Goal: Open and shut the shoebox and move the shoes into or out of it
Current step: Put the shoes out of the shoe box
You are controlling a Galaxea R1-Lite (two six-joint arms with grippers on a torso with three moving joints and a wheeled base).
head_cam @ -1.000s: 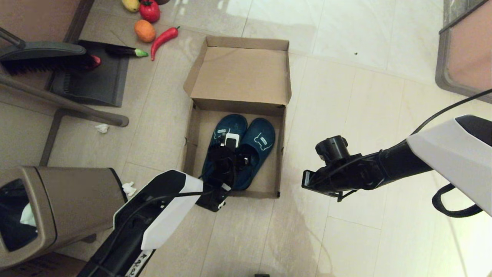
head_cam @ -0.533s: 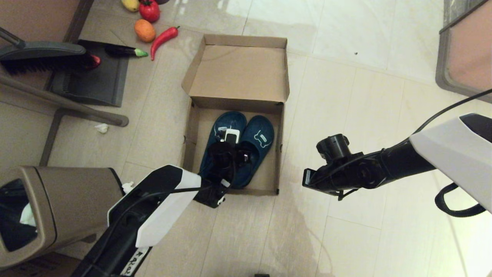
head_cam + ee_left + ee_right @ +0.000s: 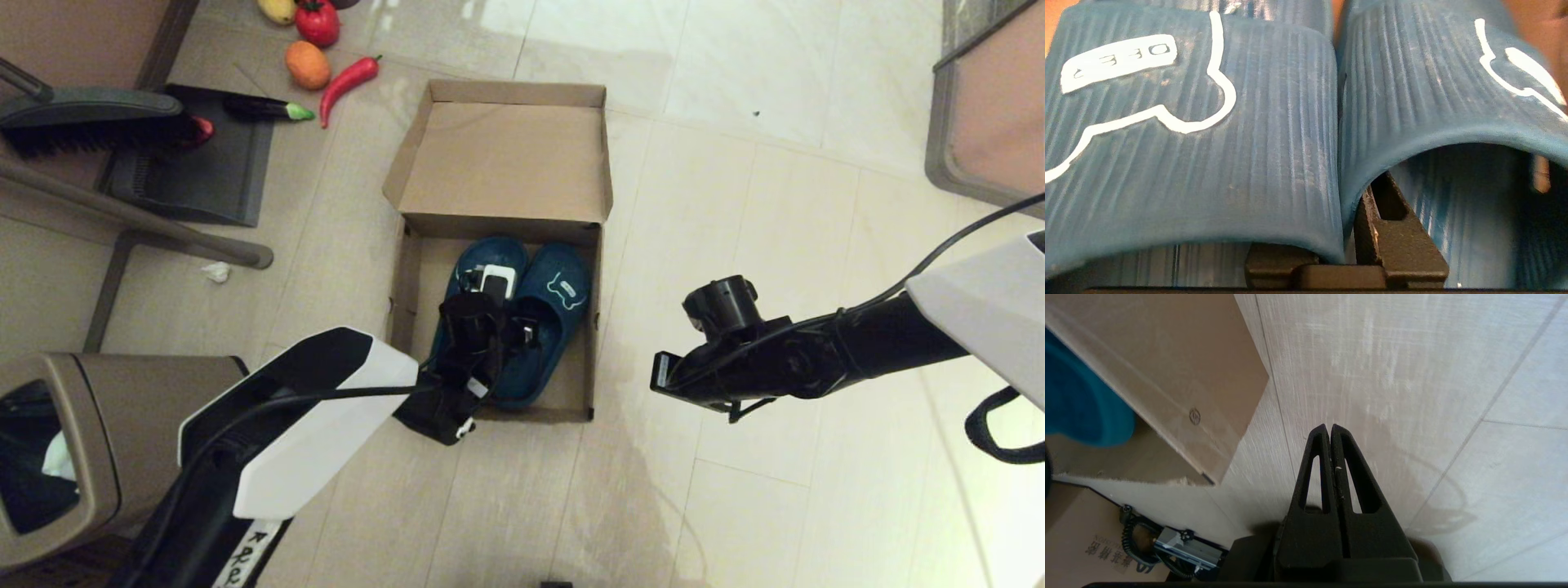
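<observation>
Ribbed navy shoes (image 3: 522, 327), plain brown shoebox (image 3: 498, 163)

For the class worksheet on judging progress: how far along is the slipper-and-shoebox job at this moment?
Done: the shoebox lies open, its lid flap folded back. In hand: the left pincer is inside the box, one finger under each slipper's strap, pinching the adjoining strap edges of the shoes. Left: both shoes are in the box, so lifting them out and closing the lid remain. The right pincer hangs shut over the floor beside the box.

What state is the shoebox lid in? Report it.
Open. The shoebox has its flap lid folded back flat on the floor, inner side up, leaving the shoes exposed inside.
</observation>
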